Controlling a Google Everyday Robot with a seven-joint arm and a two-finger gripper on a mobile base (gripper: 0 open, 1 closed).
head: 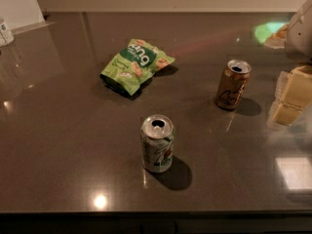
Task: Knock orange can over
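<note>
The orange can (233,84) stands upright on the dark, glossy surface (58,145), toward its right edge and about midway between the far and near edges. Its body is brownish-orange with dark cursive lettering low on the side. The silver top shows a dark drinking hole, and a shadow falls to its right. The claw (292,99), pale yellow under a grey housing, enters at the right edge of the surface. It sits near the can but apart from it, and I cannot tell whether it is released or clenched. A white-and-green can (157,144) stands upright nearer the front edge, well apart from the orange one. A green snack bag (136,65) lies flat toward the far edge, left of the orange can.
</note>
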